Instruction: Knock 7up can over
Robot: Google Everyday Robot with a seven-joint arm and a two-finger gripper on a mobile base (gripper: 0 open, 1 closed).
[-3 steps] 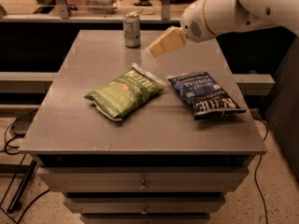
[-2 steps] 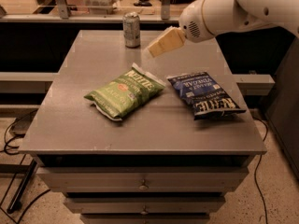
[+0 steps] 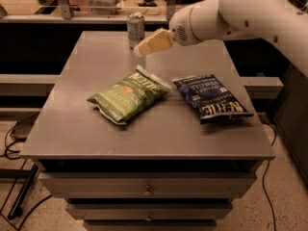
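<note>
- The 7up can (image 3: pixel 135 29) stands upright at the far edge of the grey surface (image 3: pixel 72 129), a little left of the middle.
- It looks light, stiff and smooth. It should tip easily, and no grasp is needed. I judge a sideways push high on its wall is best, because a low push may only slide it.
- The gripper (image 3: pixel 147 45) hangs in front of the can, well above the surface. I cannot tell if it touches, but it is open.
- The green chip bag (image 3: pixel 129 94) and the dark blue chip bag (image 3: pixel 211 98) lie flat nearer the front, well apart from the can.
</note>
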